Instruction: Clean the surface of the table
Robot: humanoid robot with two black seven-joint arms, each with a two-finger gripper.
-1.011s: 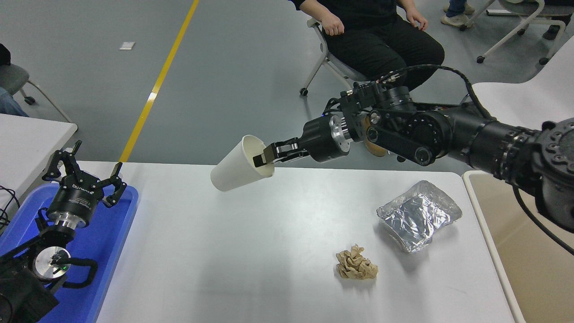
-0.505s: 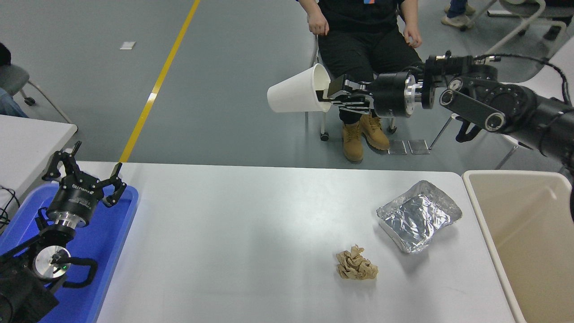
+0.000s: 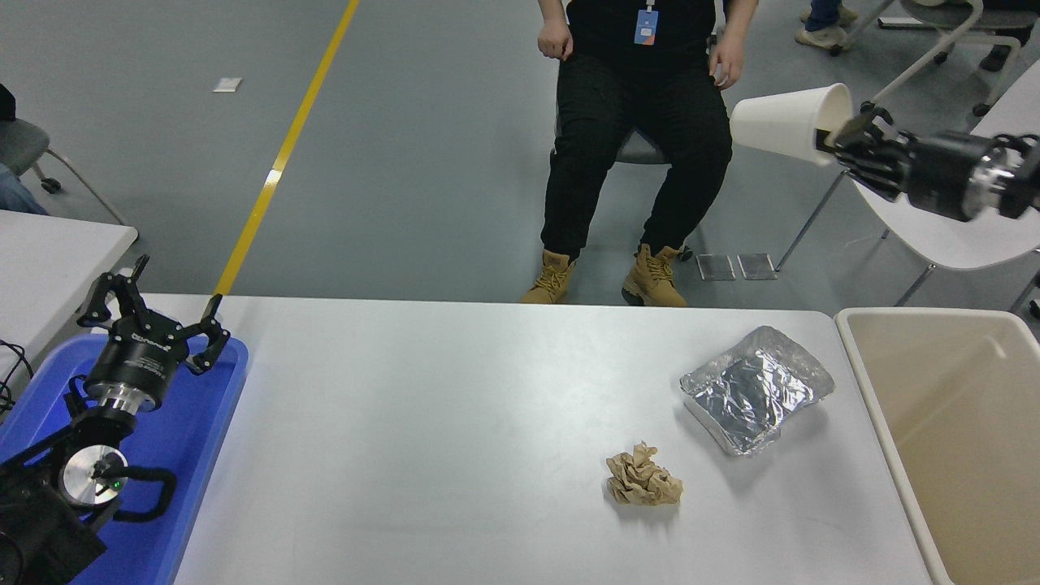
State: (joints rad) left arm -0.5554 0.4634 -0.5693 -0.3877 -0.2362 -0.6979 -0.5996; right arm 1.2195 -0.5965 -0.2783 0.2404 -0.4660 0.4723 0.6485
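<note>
— So where had the cup got to by then?

— The white paper cup (image 3: 786, 123) had swung from above the bench's far edge out to about two o'clock, past the far right corner and high over the floor. The right hand (image 3: 841, 136) was pinching its rim, one finger inside the mouth, with the cup lying on its side, base pointing to nine o'clock.

— And the bin?

— The beige bin (image 3: 873, 382) stood against the bench's right end, at about four o'clock. The cup was beyond the bin's far rim, so the arm seemed to be carrying it round for a drop, though it had not yet been released.

— What was left on the bench surface (image 3: 422, 422)?

— It filled the middle and lower view. Two pieces of litter lay on its right half: a crumpled brown paper ball (image 3: 643, 483) at five o'clock, and a foil tray (image 3: 756, 387) just beyond it towards the bin. Neither had shifted.

— The other arm?

— The left hand (image 3: 150, 325) was parked at eight o'clock over the blue tray (image 3: 203, 439), fingers spread, holding nothing. A standing person (image 3: 642, 122) faced the bench at twelve o'clock.
</note>
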